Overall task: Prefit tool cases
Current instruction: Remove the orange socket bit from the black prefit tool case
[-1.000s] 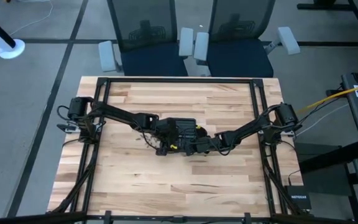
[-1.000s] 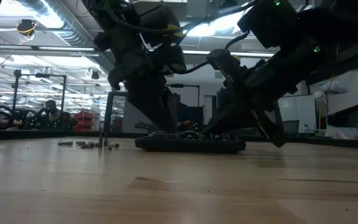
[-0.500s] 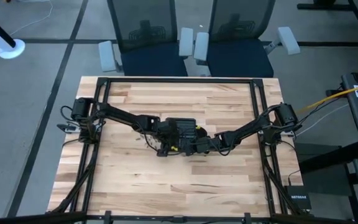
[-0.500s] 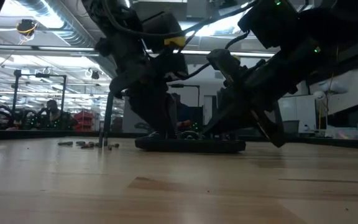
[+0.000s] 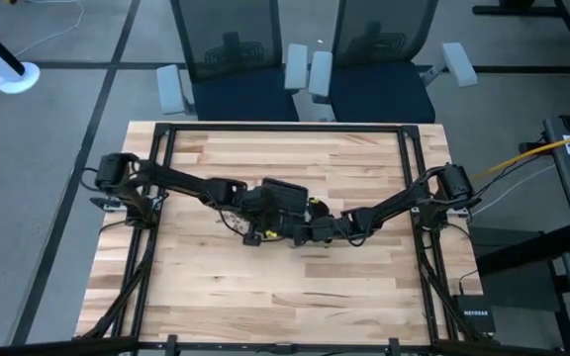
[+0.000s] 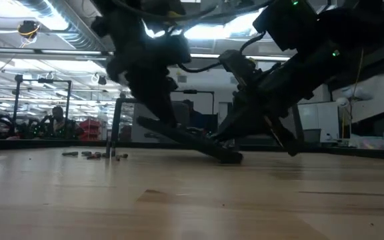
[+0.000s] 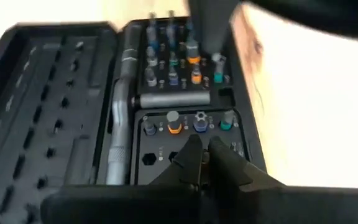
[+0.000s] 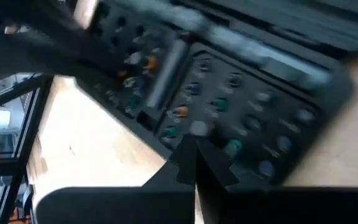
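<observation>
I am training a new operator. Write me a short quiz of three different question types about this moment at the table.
1. True or false: the tool case lies flat on the table.
2. Which gripper has its fingers shut at the case's edge, over the coloured bits? A) left gripper B) right gripper C) both
3. Fill in: in the low view, the loose bits lie on the wood, apart from the case, at the picture's ____ side.

Key
1. False: one end is raised and only the other end touches the wood.
2. C: each wrist view shows shut fingers at the edge of the open case.
3. left
</observation>
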`<state>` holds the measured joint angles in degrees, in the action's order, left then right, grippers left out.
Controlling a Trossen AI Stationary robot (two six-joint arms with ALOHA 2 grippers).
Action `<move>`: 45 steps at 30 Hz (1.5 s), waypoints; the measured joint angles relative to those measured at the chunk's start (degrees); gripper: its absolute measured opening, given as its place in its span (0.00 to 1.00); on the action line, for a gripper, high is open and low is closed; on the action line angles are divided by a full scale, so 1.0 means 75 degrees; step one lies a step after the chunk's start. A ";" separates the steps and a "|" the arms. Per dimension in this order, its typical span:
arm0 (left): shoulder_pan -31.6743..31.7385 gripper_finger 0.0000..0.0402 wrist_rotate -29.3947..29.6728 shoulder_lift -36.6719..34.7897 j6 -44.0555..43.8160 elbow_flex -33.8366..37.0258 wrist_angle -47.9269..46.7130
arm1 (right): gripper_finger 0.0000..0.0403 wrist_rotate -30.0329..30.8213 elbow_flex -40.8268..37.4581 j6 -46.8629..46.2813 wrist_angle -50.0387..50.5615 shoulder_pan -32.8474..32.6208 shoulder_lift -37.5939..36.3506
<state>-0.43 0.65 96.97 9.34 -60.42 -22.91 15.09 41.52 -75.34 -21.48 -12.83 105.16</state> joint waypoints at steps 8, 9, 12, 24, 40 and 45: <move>0.0020 0.00 0.0173 0.0264 -0.0152 0.0009 0.0151 | 0.00 -0.0152 -0.0050 0.0068 0.0364 0.0063 0.0000; 0.0009 0.00 0.0134 0.0396 -0.0204 0.0012 0.0236 | 0.00 -0.0152 -0.0047 0.0071 0.0362 0.0063 -0.0003; -0.0073 0.00 0.0106 0.0848 -0.0315 0.0006 0.0684 | 0.00 -0.0176 -0.0053 0.0119 0.0355 0.0063 -0.0065; -0.0195 0.00 0.0076 0.1306 -0.0487 -0.0004 0.2347 | 0.00 0.0314 -0.0061 0.0741 0.0222 0.0159 -0.0730; -0.0180 0.00 -0.0067 0.1305 -0.0606 -0.0020 0.2413 | 0.00 -0.0152 -0.0035 0.0882 0.0146 0.0913 -0.0612; -0.0131 0.00 -0.0009 0.1449 -0.0625 -0.0020 0.2617 | 0.00 -0.0100 -0.0035 0.0847 0.0152 0.0916 -0.0598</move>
<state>-1.41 0.58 107.84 4.65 -60.58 -3.28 14.35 41.25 -68.99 -20.33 -5.96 100.68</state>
